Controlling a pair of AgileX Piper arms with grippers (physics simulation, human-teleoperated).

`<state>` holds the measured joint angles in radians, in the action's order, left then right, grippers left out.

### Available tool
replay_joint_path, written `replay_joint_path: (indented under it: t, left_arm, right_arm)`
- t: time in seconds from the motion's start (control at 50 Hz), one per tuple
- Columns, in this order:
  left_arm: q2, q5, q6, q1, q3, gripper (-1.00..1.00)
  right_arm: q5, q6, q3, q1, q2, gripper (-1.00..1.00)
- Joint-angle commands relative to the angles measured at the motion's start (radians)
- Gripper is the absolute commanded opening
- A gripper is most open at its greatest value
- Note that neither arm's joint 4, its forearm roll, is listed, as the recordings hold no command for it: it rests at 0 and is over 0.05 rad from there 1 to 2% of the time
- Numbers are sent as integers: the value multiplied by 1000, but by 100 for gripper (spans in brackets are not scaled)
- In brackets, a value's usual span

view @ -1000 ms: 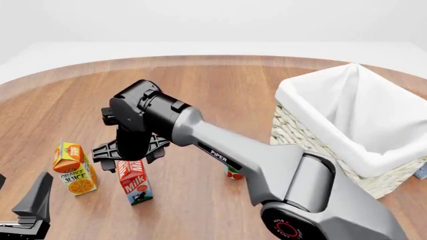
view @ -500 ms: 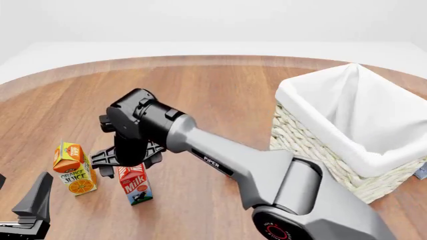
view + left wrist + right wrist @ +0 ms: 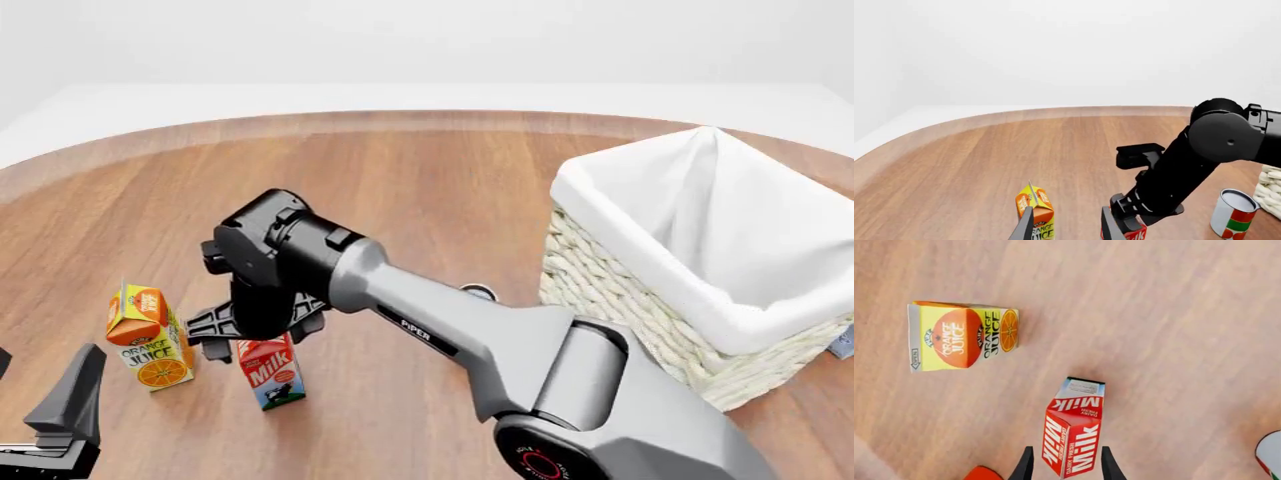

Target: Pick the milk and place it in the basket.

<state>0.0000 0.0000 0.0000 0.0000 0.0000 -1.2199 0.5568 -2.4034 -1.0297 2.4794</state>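
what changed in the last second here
The right gripper came down over the milk, so its open fingers now straddle the carton top, not yet closed on it. The milk, the orange juice carton, the basket and the left gripper stayed where they were.

An orange juice carton (image 3: 150, 337) stands upright on the round wooden table (image 3: 441, 180), toward its near left part in the front view, with orange and yellow faces and "Orange Juice" lettering. A red-and-green can (image 3: 1233, 213) with a silver top stands upright on the same tabletop, well apart from the carton.
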Motion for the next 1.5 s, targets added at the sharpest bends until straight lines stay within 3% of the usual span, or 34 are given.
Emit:
replay_joint_path:
  t: [0.02, 1.14, 1.16, 1.5]
  left_arm:
    - [0, 0, 0, 0, 0, 100]
    - [0, 0, 0, 0, 0, 100]
    - [0, 0, 0, 0, 0, 100]
    - [0, 0, 0, 0, 0, 100]
  right_arm:
    - [0, -5, -13, 3, 19, 100]
    - [0, 13, -102, 18, 114, 100]
    - [0, 10, -117, 16, 118, -100]
    - [0, -24, -62, 49, 54, -100]
